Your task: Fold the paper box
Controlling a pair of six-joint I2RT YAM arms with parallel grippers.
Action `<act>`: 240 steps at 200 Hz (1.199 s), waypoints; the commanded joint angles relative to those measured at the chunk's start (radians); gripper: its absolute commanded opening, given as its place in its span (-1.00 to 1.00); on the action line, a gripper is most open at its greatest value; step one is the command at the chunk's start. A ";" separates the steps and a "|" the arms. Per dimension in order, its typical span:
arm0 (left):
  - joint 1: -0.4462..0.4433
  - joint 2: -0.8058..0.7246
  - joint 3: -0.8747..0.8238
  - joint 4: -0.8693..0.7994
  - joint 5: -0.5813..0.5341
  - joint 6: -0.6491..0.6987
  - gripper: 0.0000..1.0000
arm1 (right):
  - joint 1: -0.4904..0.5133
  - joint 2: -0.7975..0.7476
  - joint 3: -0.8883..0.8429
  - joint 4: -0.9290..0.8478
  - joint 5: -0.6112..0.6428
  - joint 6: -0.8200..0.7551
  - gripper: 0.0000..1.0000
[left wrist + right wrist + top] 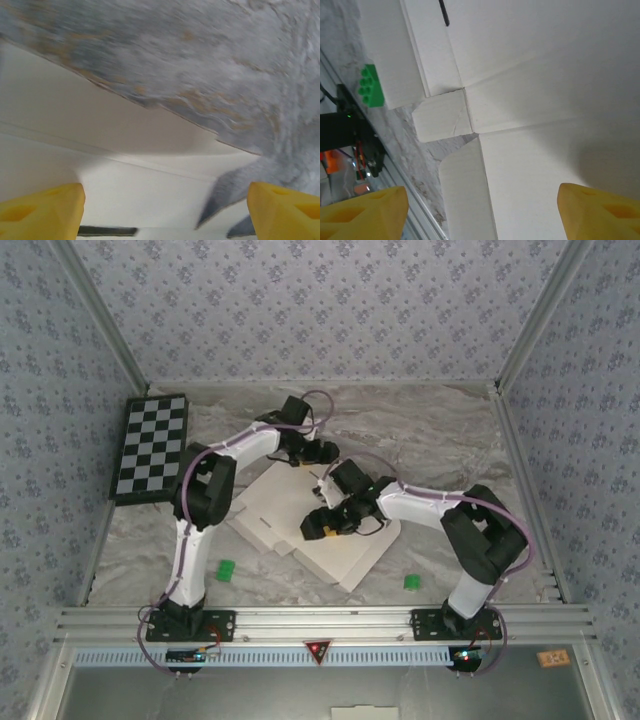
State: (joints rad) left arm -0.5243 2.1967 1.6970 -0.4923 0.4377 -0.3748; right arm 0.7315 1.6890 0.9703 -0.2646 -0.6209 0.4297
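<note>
The paper box (345, 555) lies unfolded and flat in the middle of the marble table, cream-white side up, with its flaps spread out. My left gripper (316, 453) hovers over its far edge. In the left wrist view the left gripper (165, 215) is open, its yellow fingertips (45, 215) wide apart above the card (100, 125) and nothing between them. My right gripper (325, 525) is over the sheet's middle. In the right wrist view it (480, 212) is open too, above a panel (545, 100) and a side flap (465, 195), holding nothing.
A black-and-white checkerboard (150, 445) lies at the far left. Two small green bricks (226, 569) (411, 582) sit near the front, one also in the right wrist view (370, 86). A metal rail (320, 620) runs along the near edge; patterned walls enclose the table.
</note>
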 commanded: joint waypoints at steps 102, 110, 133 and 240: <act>0.024 -0.616 -0.555 0.028 -0.136 -0.149 0.64 | -0.288 0.230 0.380 -0.166 -0.093 -0.175 0.54; 0.015 -0.641 -0.592 0.026 -0.143 -0.161 0.63 | -0.285 0.263 0.417 -0.168 -0.110 -0.178 0.53; -0.007 -0.700 -0.701 0.040 -0.157 -0.204 0.61 | -0.268 0.355 0.519 -0.198 -0.148 -0.201 0.50; 0.038 -0.625 -0.847 0.126 -0.191 -0.215 0.54 | -0.330 0.504 0.585 -0.263 -0.062 -0.177 0.37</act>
State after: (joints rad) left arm -0.5144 1.5192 0.8211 -0.3859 0.2714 -0.6117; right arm 0.4480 2.2139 1.6081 -0.5049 -0.7307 0.2314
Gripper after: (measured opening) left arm 0.771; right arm 0.687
